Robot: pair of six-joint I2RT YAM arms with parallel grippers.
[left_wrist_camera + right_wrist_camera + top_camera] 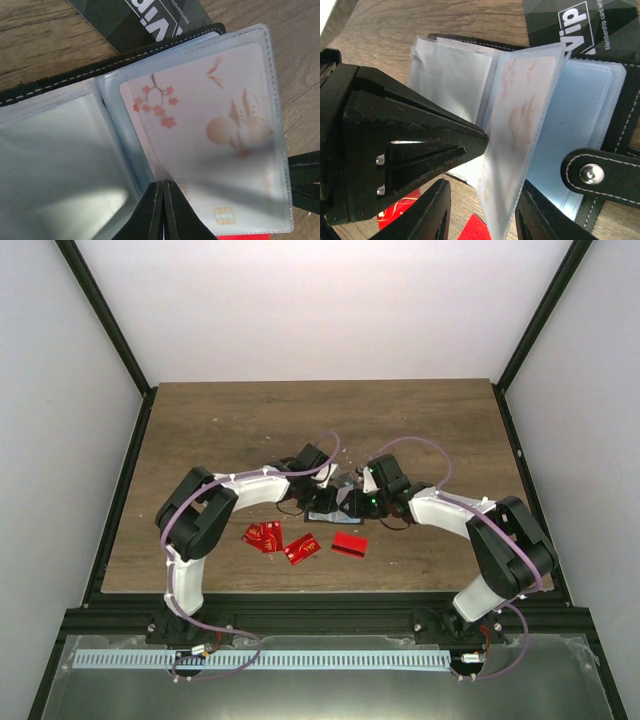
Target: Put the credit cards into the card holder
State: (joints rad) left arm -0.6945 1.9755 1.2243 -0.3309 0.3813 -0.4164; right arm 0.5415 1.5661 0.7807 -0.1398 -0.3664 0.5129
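table: wood, holder at its middle between both arms | card holder: black stitched cover lying open; clear sleeves look floppy and slick, best taken by a leaf's free edge | credit cards: white card sleeved, dark grey card touching holder's edge, red cards nearer the arms; likely thin, stiff, light | left gripper: closed, tips at sleeve fold | right gripper: jaws apart, astride the card-bearing leaf
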